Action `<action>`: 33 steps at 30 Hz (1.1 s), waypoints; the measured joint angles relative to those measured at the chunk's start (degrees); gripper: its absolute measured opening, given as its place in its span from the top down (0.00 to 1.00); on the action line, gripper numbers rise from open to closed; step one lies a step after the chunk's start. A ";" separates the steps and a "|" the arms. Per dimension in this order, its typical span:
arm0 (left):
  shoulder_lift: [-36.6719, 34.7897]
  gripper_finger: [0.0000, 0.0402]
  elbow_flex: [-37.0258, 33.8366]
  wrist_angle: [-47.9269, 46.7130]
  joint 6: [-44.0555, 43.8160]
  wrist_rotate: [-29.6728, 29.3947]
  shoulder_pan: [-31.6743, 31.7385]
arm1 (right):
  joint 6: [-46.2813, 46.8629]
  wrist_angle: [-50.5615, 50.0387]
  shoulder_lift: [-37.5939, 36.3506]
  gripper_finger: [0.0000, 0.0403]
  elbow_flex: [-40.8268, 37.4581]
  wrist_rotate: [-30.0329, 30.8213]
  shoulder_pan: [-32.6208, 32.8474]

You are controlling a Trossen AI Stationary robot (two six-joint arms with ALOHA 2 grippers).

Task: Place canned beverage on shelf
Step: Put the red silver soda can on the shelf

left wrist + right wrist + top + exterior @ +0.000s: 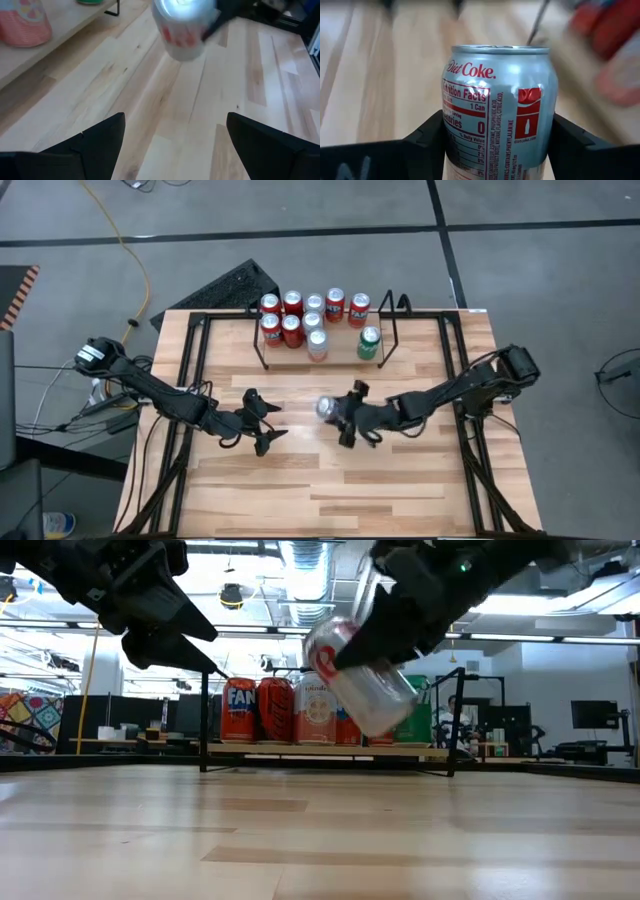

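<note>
A silver Diet Coke can (497, 110) hangs above the middle of the table (326, 408), with my right gripper (345, 418) shut on it. My left gripper (268, 426) stands open and empty just to the can's left, fingers toward it (185, 25). The shelf (392, 330), a low rack of black rods, stands at the far edge. Several red and pale cans and a green one (369, 342) stand upright on it. My right gripper pinches the can's side wall (451, 140) between its two fingers (427, 137), on the half nearer its top. The fingers come from the table's right, slanting down. The can (365, 680) is lifted clear of the table and tilted, its top toward the left.
Black rails (185, 380) run along the table's left, right and far sides. Bare wood (330, 490) lies between the grippers and the near edge. A free stretch of the shelf board (345, 345) shows between the pale cans and the green can.
</note>
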 joint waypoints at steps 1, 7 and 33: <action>0.00 0.17 0.00 0.04 -0.03 0.11 -0.02 | -0.11 5.81 -0.85 0.40 -2.64 2.43 0.00; 0.00 0.17 0.02 1.54 0.10 -2.15 -0.02 | -5.11 43.14 0.34 0.40 -15.91 14.09 -1.15; 0.00 0.17 0.00 2.49 1.09 -2.36 -0.02 | -19.87 78.89 21.39 0.39 -14.81 30.39 -12.66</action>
